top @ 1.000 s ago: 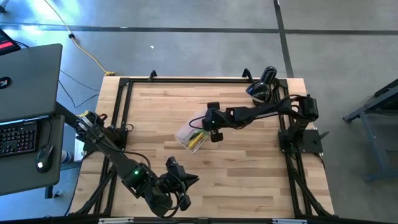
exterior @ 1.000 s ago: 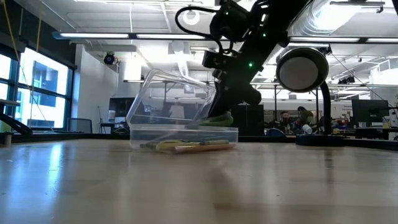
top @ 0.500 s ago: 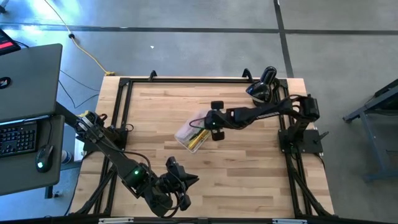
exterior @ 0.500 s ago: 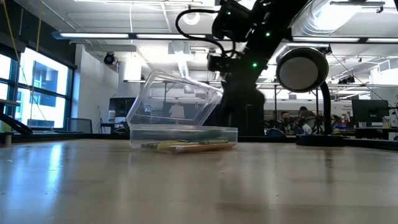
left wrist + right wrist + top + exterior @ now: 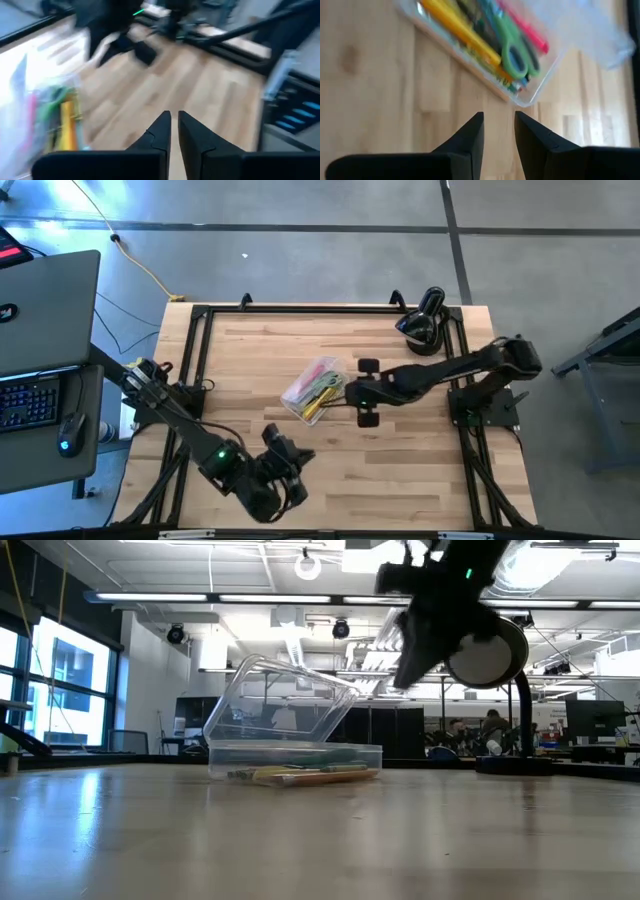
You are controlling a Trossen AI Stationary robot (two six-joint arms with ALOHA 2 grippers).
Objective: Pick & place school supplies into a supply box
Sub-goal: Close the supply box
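Table (image 5: 400, 450) of pale wood planks in a black frame, carrying a clear supply box (image 5: 312, 390) near its middle, lid (image 5: 280, 700) tilted up and open. Inside the box: green-handled scissors (image 5: 512, 50), a yellow pencil (image 5: 457, 27), a pink pen (image 5: 532, 35); further thin items beneath are hard to tell apart. Right gripper (image 5: 366, 392) hangs just beside the box on its right-hand side, raised above the table, fingers (image 5: 470, 137) parted by a narrow gap and holding nothing. Left gripper (image 5: 285, 470) waits near the front edge, well apart from the box, fingers (image 5: 160, 132) nearly together, empty. Black rounded device (image 5: 424, 320) stands at the far right corner. Laptop (image 5: 40, 310) and mouse (image 5: 67, 442) sit on a side desk to the left, partly cut off.
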